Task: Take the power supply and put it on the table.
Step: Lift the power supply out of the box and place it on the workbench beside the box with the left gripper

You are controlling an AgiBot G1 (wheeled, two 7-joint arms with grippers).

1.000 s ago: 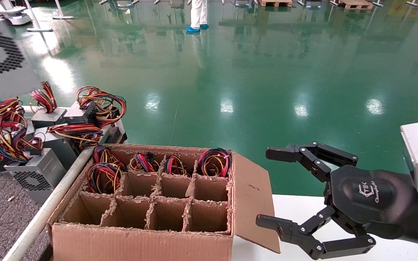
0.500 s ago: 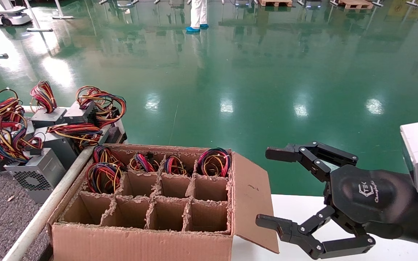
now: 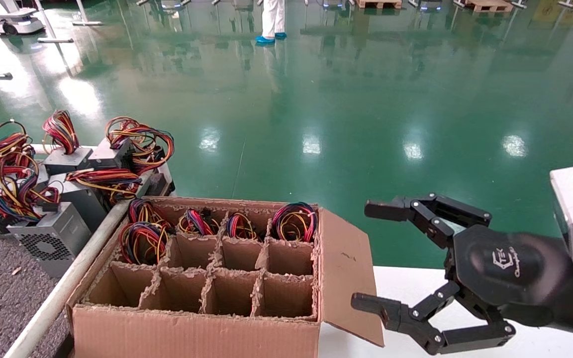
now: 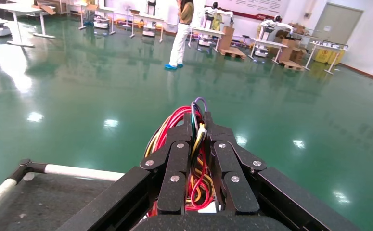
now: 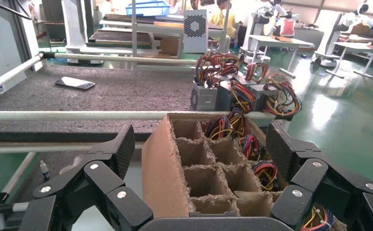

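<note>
Left gripper [image 4: 197,126]: not seen from the head camera; in its own wrist view it hangs over a corner of the desk, with the green floor [image 4: 102,86] beyond
Left jaws: clenched on the wire bundle [image 4: 173,119], whose red, yellow and purple wires pass between the two fingers
Power supply [image 5: 195,30]: off the desk; in the right wrist view the silver-grey box with the round fan grille shows high above the far rail, and what carries it cannot be seen there
Desk [image 5: 126,91]: dark grey and rough, with a pale round rail along the edge; it stands at the left side of the cardboard box
Right gripper [image 3: 367,256]: parked over the white desk [image 3: 406,288], just beside the open flap of the box
Right jaws: released, spread wide, nothing between them
Cardboard box [image 3: 192,333]: open, divided into cells; coloured wire loops show in the four far cells and in the left cell of the next row
Other power supplies [image 3: 50,238]: a group on the grey desk near the far left corner of the box, wires on top
Phone [image 5: 74,83]: lies flat on the grey desk, well apart from the group
Person [image 3: 272,20]: in a brown top, white trousers and blue shoes, far away on the floor
</note>
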